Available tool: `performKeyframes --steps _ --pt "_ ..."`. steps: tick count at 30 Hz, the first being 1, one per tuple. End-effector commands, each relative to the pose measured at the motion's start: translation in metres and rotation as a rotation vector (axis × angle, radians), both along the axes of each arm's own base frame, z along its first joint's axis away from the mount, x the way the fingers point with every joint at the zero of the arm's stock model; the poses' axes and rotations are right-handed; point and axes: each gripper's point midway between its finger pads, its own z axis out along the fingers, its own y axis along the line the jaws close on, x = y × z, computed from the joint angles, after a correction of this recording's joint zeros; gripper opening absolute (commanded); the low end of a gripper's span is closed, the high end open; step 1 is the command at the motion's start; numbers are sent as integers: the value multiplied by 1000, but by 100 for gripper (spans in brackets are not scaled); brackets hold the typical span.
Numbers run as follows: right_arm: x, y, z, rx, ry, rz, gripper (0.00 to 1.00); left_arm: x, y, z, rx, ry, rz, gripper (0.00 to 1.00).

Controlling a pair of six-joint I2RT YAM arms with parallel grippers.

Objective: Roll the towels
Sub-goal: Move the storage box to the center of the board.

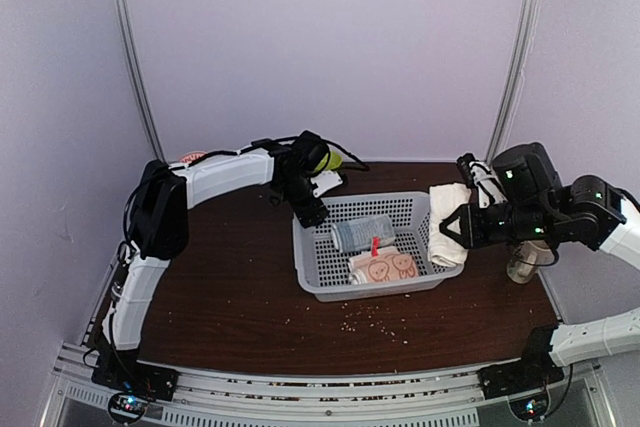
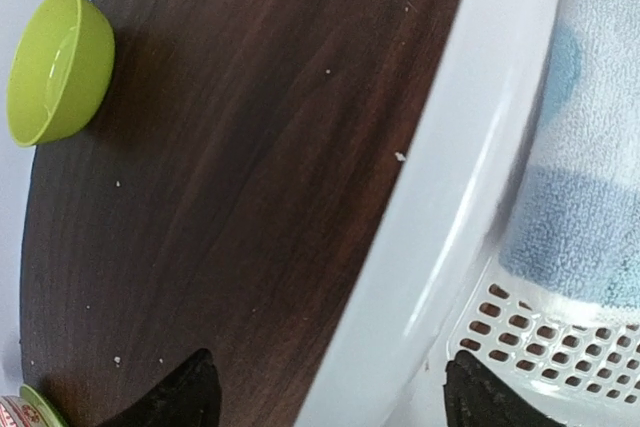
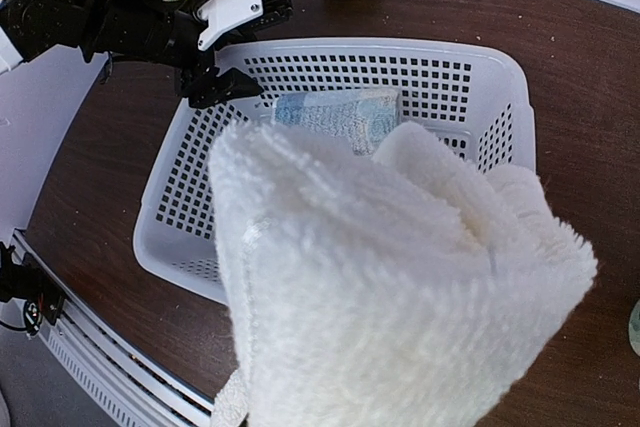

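A plain cream-white towel (image 1: 449,209) hangs bunched just above the right rim of the white basket (image 1: 312,282). My right gripper (image 1: 455,230) is shut on it. In the right wrist view this towel (image 3: 380,287) fills the foreground and hides the fingers. The cream towel with orange-pink faces (image 1: 388,267) lies rolled in the front of the basket. My left gripper (image 2: 335,392) stands open astride the basket's far-left rim (image 2: 450,177), one fingertip (image 2: 190,392) outside over the table and the other inside.
A grey-blue rolled towel (image 1: 362,232) lies in the basket behind the face towel. A green bowl (image 1: 328,159) sits at the table's back edge behind the left gripper. A glass jar (image 1: 522,262) stands under the right arm. Crumbs dot the dark wood in front of the basket.
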Motion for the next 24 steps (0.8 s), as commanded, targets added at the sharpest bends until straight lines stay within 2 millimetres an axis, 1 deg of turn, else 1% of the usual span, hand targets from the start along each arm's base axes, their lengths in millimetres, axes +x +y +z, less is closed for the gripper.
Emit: performKeyframes --steps 1,2,6,8,11,12,13,15,17,19,21,24 --pt "4 -4 -1 -20 -20 -18 0 12 -4 16 -2 -58 -24 72" --pt "5 -3 -1 -21 -20 -18 0 13 -4 17 -2 -61 -23 69" --pt "6 -3 0 -21 -22 -21 0 11 -2 22 -11 -59 -3 48" --pt "7 -2 -1 -21 -21 -21 0 7 2 23 -11 -51 15 41" --pt "8 1 -1 -17 -19 -18 0 5 12 26 -1 -51 64 32" --pt "8 2 -1 -15 -18 -16 0 3 15 25 1 -47 83 28" --pt "9 3 -3 -15 -16 -15 0 1 19 26 2 -43 103 21" --pt "10 4 -4 -14 -15 -16 0 -4 25 26 7 -31 133 13" --pt "11 7 -5 -12 -12 -13 0 -10 34 27 10 -17 176 1" --pt "13 10 -5 -7 -12 -10 0 -16 40 29 7 -5 207 0" --pt "15 14 -5 0 -11 -7 0 -25 47 26 2 23 238 0" --pt "18 20 -6 8 -8 -1 0 -38 48 23 -32 83 275 0"
